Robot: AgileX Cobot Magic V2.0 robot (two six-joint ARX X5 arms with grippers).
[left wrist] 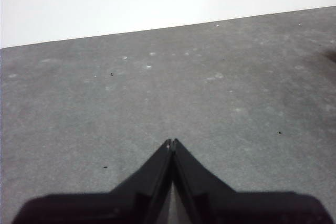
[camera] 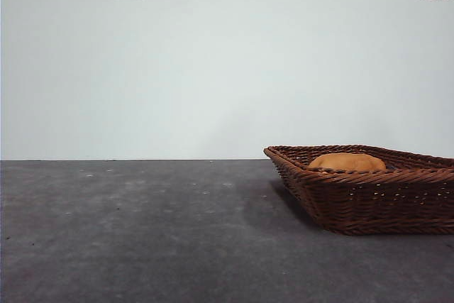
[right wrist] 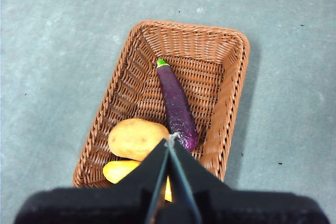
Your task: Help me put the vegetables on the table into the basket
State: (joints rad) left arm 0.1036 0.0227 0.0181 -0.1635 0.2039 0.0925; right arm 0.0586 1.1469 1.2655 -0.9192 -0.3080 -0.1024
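We are seeing all three vegetables lying inside the basket (right wrist: 157, 103): the eggplant (right wrist: 176, 106) along its middle, the potato (right wrist: 137, 138) beside it near one end wall, the corn cob (right wrist: 123, 170) tucked against that same wall. Our right gripper (right wrist: 171, 141) is hovering above that end, jaws pressed together and empty. Our left gripper (left wrist: 172, 142) is waiting over bare table (left wrist: 105, 108) well away from the basket, jaws together too. We are judging little risk remaining; dropping low while withdrawing could clip the rim and shove the basket.
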